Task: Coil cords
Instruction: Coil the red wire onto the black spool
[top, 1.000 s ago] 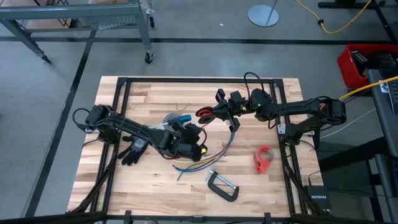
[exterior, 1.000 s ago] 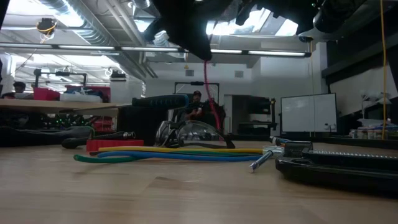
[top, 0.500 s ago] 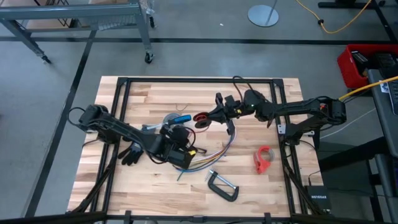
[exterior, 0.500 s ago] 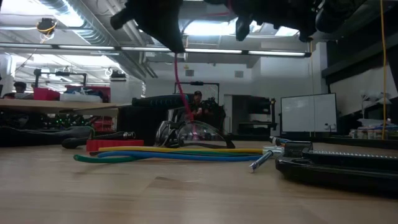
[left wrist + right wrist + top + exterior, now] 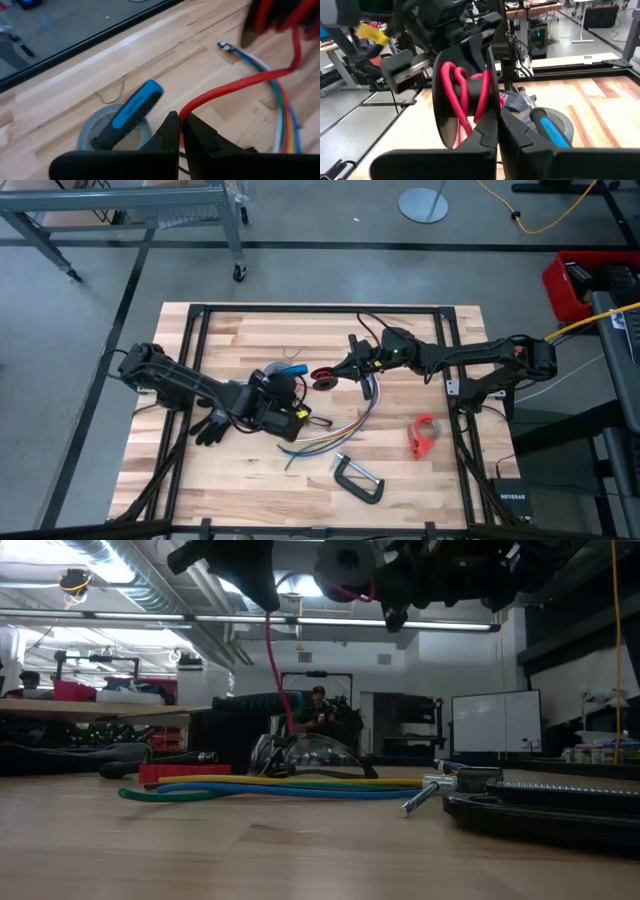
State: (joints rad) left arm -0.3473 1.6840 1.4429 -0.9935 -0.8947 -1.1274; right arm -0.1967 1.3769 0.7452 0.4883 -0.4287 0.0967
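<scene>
A red cord is partly wound on a black reel (image 5: 465,95), which my right gripper (image 5: 340,370) holds shut above the table's middle. From the reel (image 5: 322,376) the cord runs to my left gripper (image 5: 180,127), shut on it a little nearer and to the left (image 5: 298,392). A stretch of the red cord (image 5: 280,670) hangs below the left gripper. The bundle of yellow, blue, green and purple strands (image 5: 345,425) lies flat on the table under the arms. A thin wire (image 5: 112,92) lies on the wood farther back. My left gripper pinches the red cord (image 5: 192,105) between its two fingertips, a single strand. The fingers slant down toward the table's far right. From the fingers the cord bends up to the reel (image 5: 295,45), lifted clear. My right gripper pinches the black reel at its lower rim (image 5: 490,120) between its two fingers. They come nearly level from the table's right. The reel stands on edge, clear of the table, with red loops (image 5: 455,85) showing across its face.
A grey tape roll (image 5: 270,372) with a blue-handled tool (image 5: 293,368) on it lies beside the left gripper. A black glove (image 5: 212,425) is at the left, a red holder (image 5: 424,435) at the right, a C-clamp (image 5: 358,478) near the front edge.
My left gripper has gone toward the table's left edge and risen, rolling as it went, still shut on the red cord. My right gripper has tipped from slanting down to nearly level and sunk clearly, bringing the reel slightly nearer.
</scene>
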